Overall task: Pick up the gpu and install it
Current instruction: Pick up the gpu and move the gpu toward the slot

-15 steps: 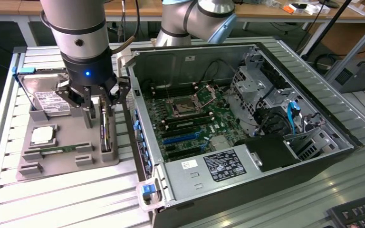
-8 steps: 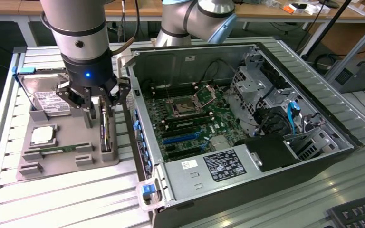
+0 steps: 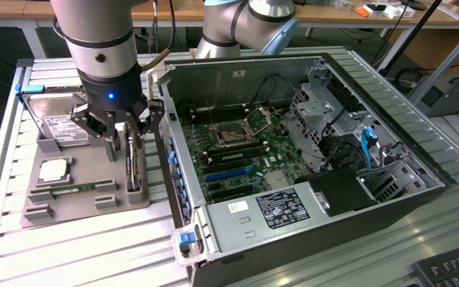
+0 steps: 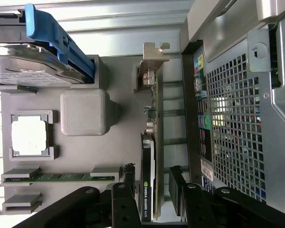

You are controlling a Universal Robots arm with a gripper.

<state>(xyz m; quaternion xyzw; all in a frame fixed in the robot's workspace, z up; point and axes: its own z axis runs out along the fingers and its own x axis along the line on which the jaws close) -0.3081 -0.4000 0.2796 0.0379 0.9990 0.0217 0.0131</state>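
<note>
1. Exterior view: arm (image 3: 102,54) points straight down, hand (image 3: 126,148) low over the tray (image 3: 70,209).
2. Hand part open, straddling the gpu (image 3: 133,172), gripping nothing.
3. Gpu stands on edge in tray beside computer case (image 3: 213,78).

gpu (image 3: 133,174): upper end hidden behind the fingers (image 3: 112,146) in the exterior view; in the wrist view one end runs off the frame. Hard drive (image 4: 28,71) cut by the frame edge, label unreadable. Keyboard (image 3: 453,270) clipped at the corner. Fingers probably not touching the gpu.
</note>
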